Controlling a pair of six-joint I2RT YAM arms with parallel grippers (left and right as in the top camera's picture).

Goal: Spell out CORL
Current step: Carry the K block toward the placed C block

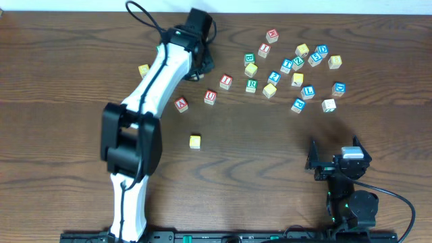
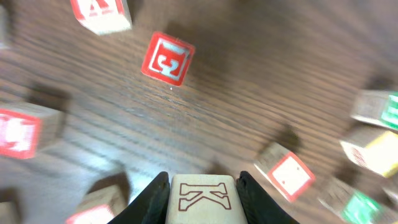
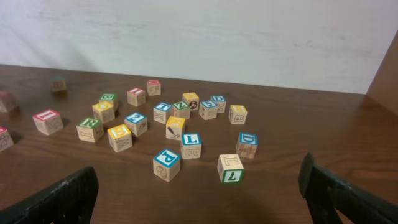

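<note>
Wood fills your left pincer [image 2: 204,186]. It is pinching a small cube with a brown K drawn on its face, the K cube [image 2: 203,200]. One black finger presses on each side of it. Around it you see blurry cubes with red frames, and their signs are too smeared to read.

From above, look for the R cube [image 1: 251,85], white with a green R. Your left pincer [image 1: 201,67] is to the left of the R cube, past two red-lettered cubes [image 1: 226,82]. The L cube [image 1: 308,91], with a blue L, sits to the right of the R cube, with a few other cubes between them. A lone yellow cube [image 1: 195,140] lies left of the R cube and closer to the arm bases, all by itself. Another yellow cube [image 1: 143,69] lies far left of the R cube, past the left arm. You cannot read their letters.

Your right pincer [image 1: 334,163] is spread wide and holds nothing, well apart from the R cube. Its camera shows the blue L [image 3: 191,144], a blue D [image 3: 247,142] and a green 7 [image 3: 231,169].
</note>
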